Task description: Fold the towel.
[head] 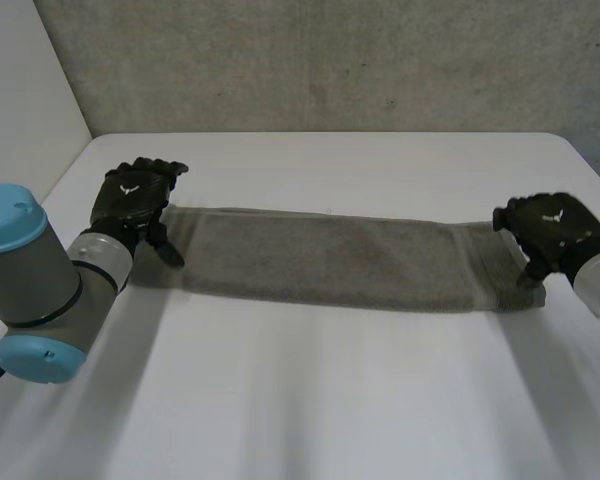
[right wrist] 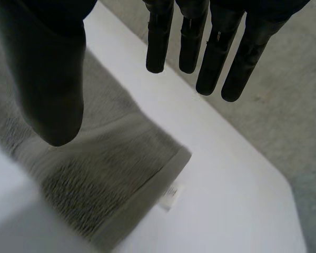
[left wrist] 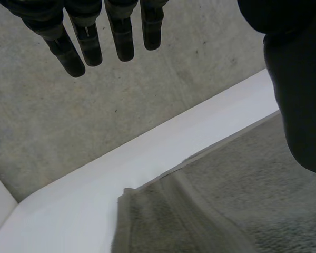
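Note:
A grey-brown towel (head: 320, 260) lies as a long narrow strip across the white table (head: 330, 400). My left hand (head: 130, 200) is at its left end, fingers pointing toward the wall. In the left wrist view the hand (left wrist: 121, 31) has straight fingers and the thumb held apart, and hovers over the towel's corner (left wrist: 163, 211) holding nothing. My right hand (head: 555, 230) is at the towel's right end. In its wrist view that hand (right wrist: 210, 58) is open too. The towel's hemmed corner (right wrist: 147, 179), with a small white tag (right wrist: 169, 197), lies flat below it.
A grey concrete wall (head: 330, 60) rises behind the table's far edge. Bare white tabletop stretches in front of the towel toward me, and a narrower band lies behind it.

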Robot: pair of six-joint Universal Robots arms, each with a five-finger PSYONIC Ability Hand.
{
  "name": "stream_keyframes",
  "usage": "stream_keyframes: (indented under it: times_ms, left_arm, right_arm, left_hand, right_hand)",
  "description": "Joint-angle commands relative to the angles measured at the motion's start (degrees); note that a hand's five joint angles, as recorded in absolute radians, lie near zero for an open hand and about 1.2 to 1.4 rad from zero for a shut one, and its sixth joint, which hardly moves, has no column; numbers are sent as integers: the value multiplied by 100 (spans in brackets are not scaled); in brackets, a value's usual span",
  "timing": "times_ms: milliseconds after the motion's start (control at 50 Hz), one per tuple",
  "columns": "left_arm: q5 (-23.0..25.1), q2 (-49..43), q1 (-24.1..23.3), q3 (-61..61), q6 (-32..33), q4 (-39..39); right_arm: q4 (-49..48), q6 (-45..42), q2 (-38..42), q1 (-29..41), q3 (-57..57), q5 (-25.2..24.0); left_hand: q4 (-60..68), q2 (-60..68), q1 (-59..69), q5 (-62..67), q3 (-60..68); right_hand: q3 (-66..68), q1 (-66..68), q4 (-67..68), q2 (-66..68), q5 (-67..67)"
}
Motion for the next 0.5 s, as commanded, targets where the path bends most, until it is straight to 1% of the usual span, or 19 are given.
stream_keyframes:
  times_ms: [20, 60, 120, 180, 240, 260, 280, 300, 320, 340, 360, 380, 400, 440, 500]
  left_arm:
    - [46, 9, -72, -134, -132, 268]
    - [46, 9, -81, -143, -132, 294]
    - [46, 0, -81, -151, -132, 294]
    - [46, 0, -81, -152, -132, 294]
    - [46, 0, -81, -143, -132, 294]
    - [46, 0, -72, -143, -132, 294]
    - [46, 0, -72, -134, -132, 294]
    - [46, 0, -72, -134, -132, 294]
    - [46, 0, -72, -134, -132, 303]
    - [46, 0, -72, -134, -132, 303]
    - [46, -8, -72, -134, -132, 303]
    - [46, -9, -72, -134, -132, 303]
    - [46, -9, -72, -134, -132, 303]
    - [46, -9, -72, -143, -132, 303]
    - [45, 0, -81, -143, -132, 303]
  right_arm:
    - [-128, -137, 847, -50, -71, -30]
    - [-128, -382, 1074, -50, -176, 41]
    - [-154, -540, 1145, -59, -211, 50]
    - [-189, -585, 1181, -59, -229, 58]
    - [-242, -603, 1295, -94, -300, 76]
    - [-251, -603, 1347, -137, -360, 93]
    - [-251, -603, 1383, -155, -431, 102]
    - [-251, -603, 1383, -155, -431, 102]
    - [-251, -603, 1409, -164, -484, 102]
    - [-251, -603, 1409, -164, -484, 102]
    - [-251, -603, 1427, -182, -528, 102]
    - [-268, -594, 1436, -225, -554, 120]
    - [-268, -594, 1436, -226, -554, 120]
    - [-364, -602, 1401, -444, -581, 312]
    - [-435, -620, 1348, -525, -590, 436]
  left_hand:
    - [-378, -364, -413, -1138, -290]
    - [-378, -364, -413, -1138, -290]
    - [-378, -364, -413, -1138, -290]
    - [-395, -381, -430, -1155, -307]
    - [-395, -381, -430, -1155, -307]
    - [-395, -381, -430, -1155, -307]
    - [-395, -381, -430, -1155, -307]
    - [-395, -381, -430, -1155, -307]
    - [-411, -397, -447, -1172, -323]
    - [-411, -398, -447, -1172, -324]
    - [-395, -381, -430, -1155, -307]
    - [-411, -397, -447, -1172, -323]
    - [-411, -398, -447, -1172, -324]
    - [-395, -381, -430, -1155, -307]
    - [-411, -397, -447, -1172, -323]
  right_hand:
    - [88, 67, 76, 123, 10]
    - [105, 84, 93, 140, 27]
    - [138, 117, 126, 173, 61]
    - [172, 151, 160, 207, 94]
    - [475, 454, 463, 510, 397]
    - [791, 770, 779, 826, 714]
    - [1794, 1772, 1782, 1829, 1716]
    - [1804, 1782, 1792, 1839, 1726]
    - [3003, 2982, 2991, 3038, 2925]
    - [3015, 2994, 3003, 3050, 2937]
    - [4564, 4542, 4552, 4599, 4486]
    - [5306, 5285, 5294, 5341, 5228]
    - [5313, 5292, 5301, 5348, 5236]
    - [5313, 5292, 5301, 5349, 5236]
    - [5313, 5292, 5301, 5349, 5236]
